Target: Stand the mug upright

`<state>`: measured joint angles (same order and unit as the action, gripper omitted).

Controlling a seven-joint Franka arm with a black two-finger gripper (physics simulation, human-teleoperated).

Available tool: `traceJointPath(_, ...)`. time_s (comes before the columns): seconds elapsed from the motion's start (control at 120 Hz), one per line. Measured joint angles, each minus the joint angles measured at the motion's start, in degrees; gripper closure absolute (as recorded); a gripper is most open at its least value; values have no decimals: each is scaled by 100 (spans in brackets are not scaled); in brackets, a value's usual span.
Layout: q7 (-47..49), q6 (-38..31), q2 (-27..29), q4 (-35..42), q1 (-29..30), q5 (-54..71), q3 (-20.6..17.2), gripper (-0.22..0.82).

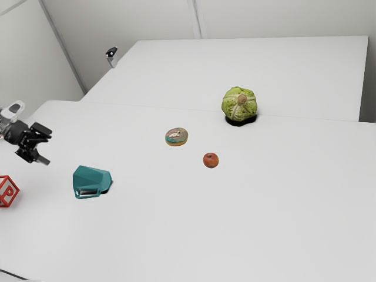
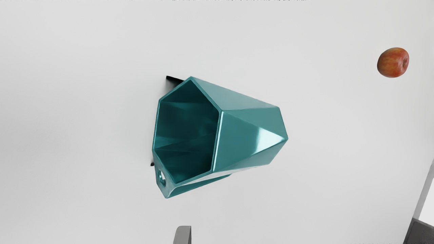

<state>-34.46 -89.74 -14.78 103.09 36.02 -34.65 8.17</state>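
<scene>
A teal faceted mug (image 1: 93, 179) lies on its side on the table, its wide mouth toward the exterior view's left and its handle on the side nearer that camera. My gripper (image 1: 44, 145) is open in the air, above the table and on the mouth side of the mug, touching nothing. In the wrist view the mug (image 2: 251, 135) shows its dark hollow inside and the handle low along one side. The gripper (image 2: 301, 234) has its two fingers far apart there, with the mug beyond the tips.
On the white table (image 1: 235, 223), a red-edged letter block (image 1: 7, 191) sits near the exterior view's left edge. Farther off toward that view's right are a decorated round donut-like item (image 1: 176, 137), a red apple (image 1: 211, 160) and a green cabbage (image 1: 239, 104).
</scene>
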Motion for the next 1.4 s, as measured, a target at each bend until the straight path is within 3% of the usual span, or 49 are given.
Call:
traceJointPath(0.475, -1399, -58, -392, 86, -309, -850, -11, 2)
traceJointPath(0.633, -1698, -62, -563, 70, -91, -992, 14, 2)
traceJointPath(1.017, -2171, -50, -1117, 78, 162, -1308, -59, 2)
traceJointPath(1.4, -2343, -23, -1063, 495, -56, -1607, -164, 5)
